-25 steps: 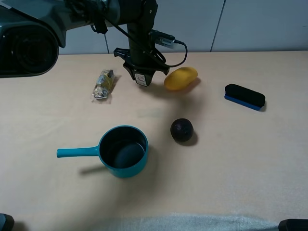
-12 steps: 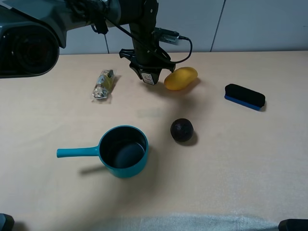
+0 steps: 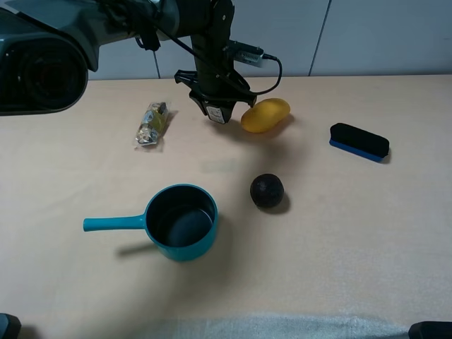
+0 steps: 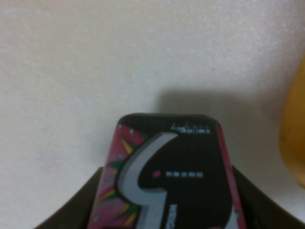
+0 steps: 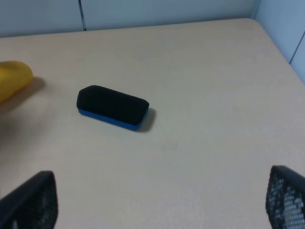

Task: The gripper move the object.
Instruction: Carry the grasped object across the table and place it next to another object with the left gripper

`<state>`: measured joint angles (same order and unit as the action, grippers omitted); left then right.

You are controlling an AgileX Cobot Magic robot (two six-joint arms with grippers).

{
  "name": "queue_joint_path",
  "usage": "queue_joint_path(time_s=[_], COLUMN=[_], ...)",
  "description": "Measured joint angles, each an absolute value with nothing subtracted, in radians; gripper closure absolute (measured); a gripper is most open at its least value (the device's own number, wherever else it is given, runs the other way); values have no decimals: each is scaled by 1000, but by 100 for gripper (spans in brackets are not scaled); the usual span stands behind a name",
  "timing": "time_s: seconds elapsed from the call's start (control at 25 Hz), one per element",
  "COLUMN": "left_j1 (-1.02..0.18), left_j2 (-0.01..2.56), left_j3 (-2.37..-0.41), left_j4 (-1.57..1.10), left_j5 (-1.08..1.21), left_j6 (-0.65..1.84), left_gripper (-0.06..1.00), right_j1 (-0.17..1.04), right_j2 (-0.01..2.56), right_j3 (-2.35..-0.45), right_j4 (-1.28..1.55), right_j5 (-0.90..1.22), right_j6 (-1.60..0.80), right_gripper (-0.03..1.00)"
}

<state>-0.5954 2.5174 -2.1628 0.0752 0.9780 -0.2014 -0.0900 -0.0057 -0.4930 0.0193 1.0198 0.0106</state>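
My left gripper [image 3: 219, 111] hangs above the far middle of the table, shut on the small black box [image 3: 219, 114]. The box is held clear of the table, just left of the yellow mango [image 3: 265, 115]. In the left wrist view the box [image 4: 174, 179] fills the lower middle, black with a white "5" mark and red-pink patches, and the dark fingers [image 4: 76, 207] flank it on both sides. Its shadow lies on the table under it. My right gripper [image 5: 157, 214] is far from the box, and its two mesh fingertips [image 5: 28, 200] stand wide apart over bare table.
A crinkled yellow-silver wrapper [image 3: 152, 124] lies left of the held box. A black-and-blue eraser [image 3: 359, 141] lies at the far right and also shows in the right wrist view [image 5: 113, 107]. A dark round fruit [image 3: 267, 191] and a teal saucepan [image 3: 180, 222] sit in the middle.
My left gripper has carried the box a little to the right, toward the mango, and slightly farther back. Since half a second ago it has hardly moved.
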Motion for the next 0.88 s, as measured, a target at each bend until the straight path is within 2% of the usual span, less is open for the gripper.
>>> queue_joint_path(time_s=[0.32, 0.68, 0.88], left_j1=[-596, -606, -614], left_j2=[2517, 2517, 2517], left_j3=[-2163, -2163, -2163], left_j4=[81, 85, 87], left_j5=[978, 984, 991], left_j6=[-201, -201, -201], left_gripper=[46, 38, 30], right_j1=[-90, -90, -90], right_j2=[-6, -6, -6], right_j3=[-493, -493, -493], right_j4=[19, 19, 19], right_j5=[1020, 1020, 1020], right_j6=[11, 11, 11], right_gripper=[31, 31, 31])
